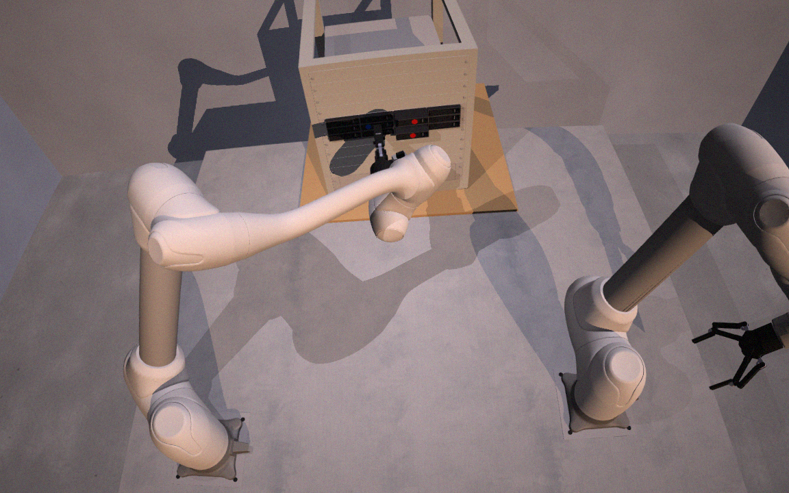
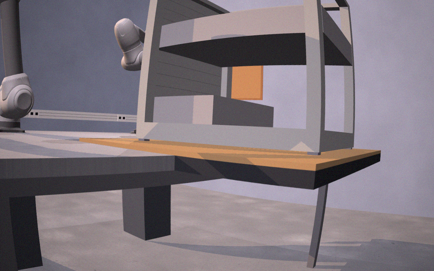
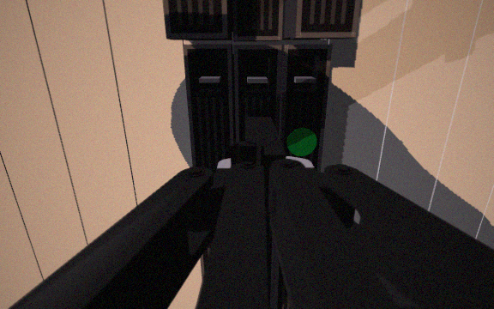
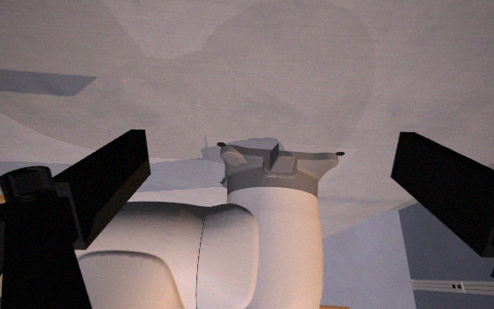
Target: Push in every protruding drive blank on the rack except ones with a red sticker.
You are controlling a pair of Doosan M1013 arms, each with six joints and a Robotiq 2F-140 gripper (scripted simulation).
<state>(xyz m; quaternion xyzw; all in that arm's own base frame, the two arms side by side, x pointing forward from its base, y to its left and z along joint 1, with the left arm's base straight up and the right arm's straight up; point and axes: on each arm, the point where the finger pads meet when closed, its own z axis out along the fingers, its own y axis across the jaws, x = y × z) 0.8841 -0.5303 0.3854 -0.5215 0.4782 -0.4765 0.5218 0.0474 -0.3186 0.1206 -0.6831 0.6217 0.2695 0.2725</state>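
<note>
Two red-stickered black drive blanks [image 1: 414, 129] show in the top view, on the front of the tall beige metal rack [image 1: 385, 79] [image 2: 225, 134] [image 3: 80, 142] at the far edge of the grey desk [image 1: 385, 318] [image 2: 77, 167] [image 4: 290, 86]. The black left gripper [image 1: 377, 127] [image 3: 257, 137], fingers together on nothing, points at the blanks beside them; the black right gripper [image 1: 701, 363] [image 4: 270, 154] is near the right edge.

Exterior: the rack stands upright, its front and blanks hidden.

Left wrist: the fingertips lie over the slim black middle blank [image 3: 256, 105], beside the green-dotted black blank [image 3: 302, 142]; contact I cannot tell. It is probably light, stiff plastic, best pushed squarely on its face, gently, since the rack could slide.

Right wrist: fingers wide apart, holding nothing.
</note>
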